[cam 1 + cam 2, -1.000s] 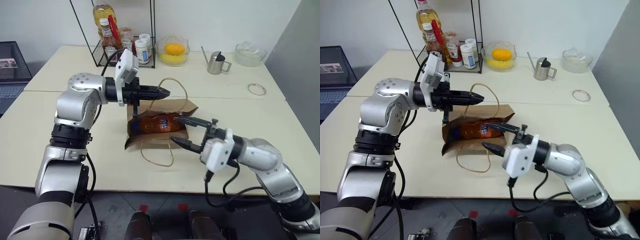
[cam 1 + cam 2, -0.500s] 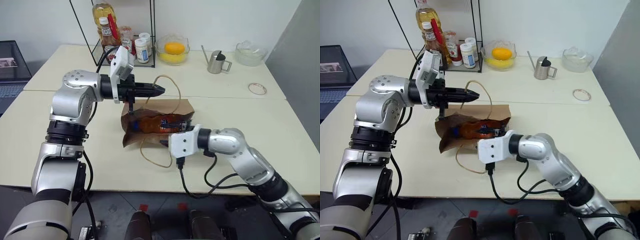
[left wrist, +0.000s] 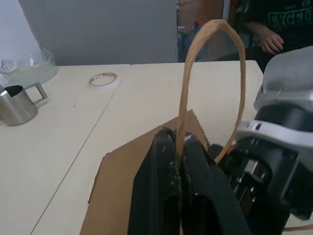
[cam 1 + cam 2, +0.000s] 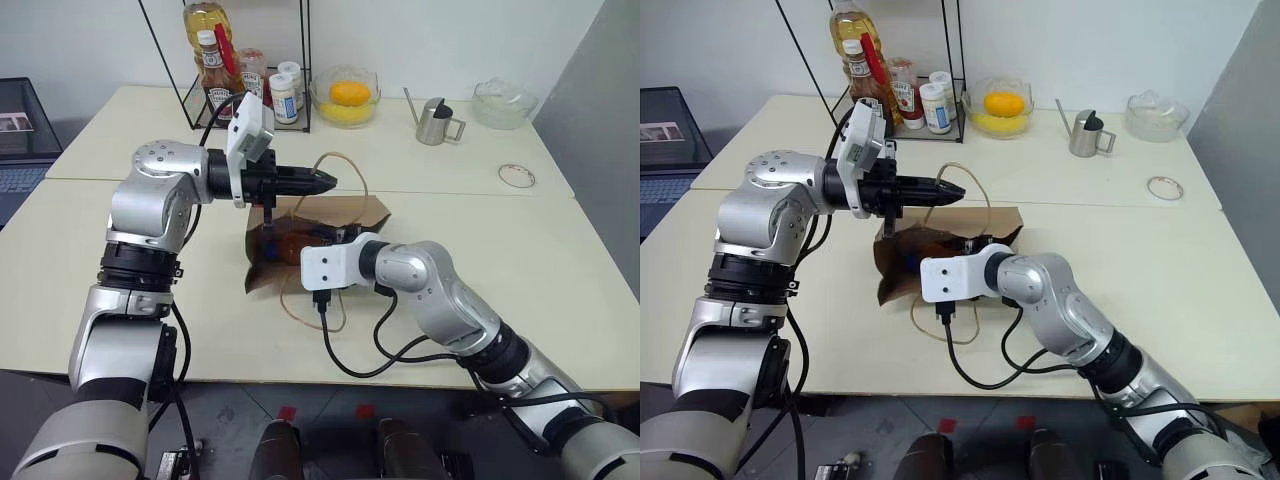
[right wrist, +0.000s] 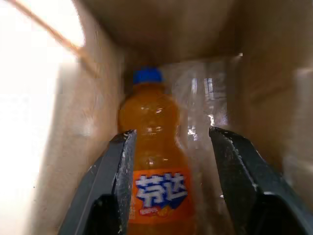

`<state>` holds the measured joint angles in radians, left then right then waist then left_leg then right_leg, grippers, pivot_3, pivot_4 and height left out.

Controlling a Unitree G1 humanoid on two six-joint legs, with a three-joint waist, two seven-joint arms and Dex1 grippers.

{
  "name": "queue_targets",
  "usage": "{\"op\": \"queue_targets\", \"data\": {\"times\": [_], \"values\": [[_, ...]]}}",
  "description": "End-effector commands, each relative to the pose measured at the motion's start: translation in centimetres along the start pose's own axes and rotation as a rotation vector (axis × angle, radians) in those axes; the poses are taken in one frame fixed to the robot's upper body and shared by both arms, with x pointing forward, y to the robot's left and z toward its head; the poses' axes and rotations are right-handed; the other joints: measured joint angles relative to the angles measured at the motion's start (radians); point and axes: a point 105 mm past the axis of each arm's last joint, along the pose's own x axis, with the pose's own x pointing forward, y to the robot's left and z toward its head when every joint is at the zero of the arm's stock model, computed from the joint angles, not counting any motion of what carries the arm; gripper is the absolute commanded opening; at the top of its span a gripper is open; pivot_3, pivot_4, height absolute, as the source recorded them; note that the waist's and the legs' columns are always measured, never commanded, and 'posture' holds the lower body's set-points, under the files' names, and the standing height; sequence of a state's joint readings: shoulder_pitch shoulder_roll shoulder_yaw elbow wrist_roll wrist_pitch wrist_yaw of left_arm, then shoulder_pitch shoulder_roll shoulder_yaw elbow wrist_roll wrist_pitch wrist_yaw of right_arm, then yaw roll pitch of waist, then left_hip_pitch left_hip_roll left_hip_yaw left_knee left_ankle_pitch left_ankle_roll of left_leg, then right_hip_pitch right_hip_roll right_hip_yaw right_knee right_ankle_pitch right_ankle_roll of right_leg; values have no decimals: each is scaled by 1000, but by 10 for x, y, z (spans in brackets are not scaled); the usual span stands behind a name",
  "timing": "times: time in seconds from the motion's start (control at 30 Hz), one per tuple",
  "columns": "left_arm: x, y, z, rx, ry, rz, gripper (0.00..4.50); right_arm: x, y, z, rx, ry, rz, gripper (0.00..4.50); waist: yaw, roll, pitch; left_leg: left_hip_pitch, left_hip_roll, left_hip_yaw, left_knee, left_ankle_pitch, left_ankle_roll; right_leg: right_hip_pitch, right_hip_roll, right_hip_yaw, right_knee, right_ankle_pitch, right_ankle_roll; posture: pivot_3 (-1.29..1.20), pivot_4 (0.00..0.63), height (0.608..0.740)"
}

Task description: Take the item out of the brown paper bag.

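Observation:
The brown paper bag [image 4: 362,211] lies on its side on the cream table, mouth toward me. My left gripper [image 4: 326,181] is shut on the bag's upper cord handle [image 3: 213,29] and holds it up. My right gripper [image 5: 171,133] is inside the bag's mouth and open. The item is an orange soda bottle [image 5: 155,122] with a blue cap, lying deep in the bag. One finger [image 5: 120,166] is alongside the bottle, and the other finger [image 5: 234,166] stands apart from it. From the head views the right wrist's white housing [image 4: 327,268] covers part of the bag's mouth.
The bag's lower handle loop [image 4: 296,306] lies on the table in front. At the back stand a wire rack with bottles [image 4: 240,75], a bowl holding an orange fruit [image 4: 346,97], a metal pitcher [image 4: 433,123] and a glass bowl [image 4: 503,103]. A tape ring [image 4: 514,177] lies right. A person [image 3: 274,29] sits beyond the table.
My right arm has swung forward and left, and its open gripper has gone into the bag's mouth alongside the bottle. The left gripper has kept hold of the handle in place.

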<state>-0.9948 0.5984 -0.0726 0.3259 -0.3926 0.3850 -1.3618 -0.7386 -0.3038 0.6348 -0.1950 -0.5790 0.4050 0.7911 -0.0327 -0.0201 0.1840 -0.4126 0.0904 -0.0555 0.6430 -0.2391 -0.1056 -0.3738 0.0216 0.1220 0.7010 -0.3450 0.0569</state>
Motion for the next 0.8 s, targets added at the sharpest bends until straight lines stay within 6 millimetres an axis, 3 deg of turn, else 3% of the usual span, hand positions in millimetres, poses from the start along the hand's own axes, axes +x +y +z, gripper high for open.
{"op": "queue_targets", "data": {"times": [0.03,0.8], "values": [[0,2,14,50,-28,7,0,4,-9,6,-76,0,-56,2482,0,0,0,0,0,0,0,0,0,0,0,0,0,0,0,0,150,740],[-9,20,33,38,-81,109,0,-2,14,-4,-102,9,-62,2482,0,0,0,-3,0,-2,1,0,0,-1,0,-2,0,0,0,0,150,740]]}}
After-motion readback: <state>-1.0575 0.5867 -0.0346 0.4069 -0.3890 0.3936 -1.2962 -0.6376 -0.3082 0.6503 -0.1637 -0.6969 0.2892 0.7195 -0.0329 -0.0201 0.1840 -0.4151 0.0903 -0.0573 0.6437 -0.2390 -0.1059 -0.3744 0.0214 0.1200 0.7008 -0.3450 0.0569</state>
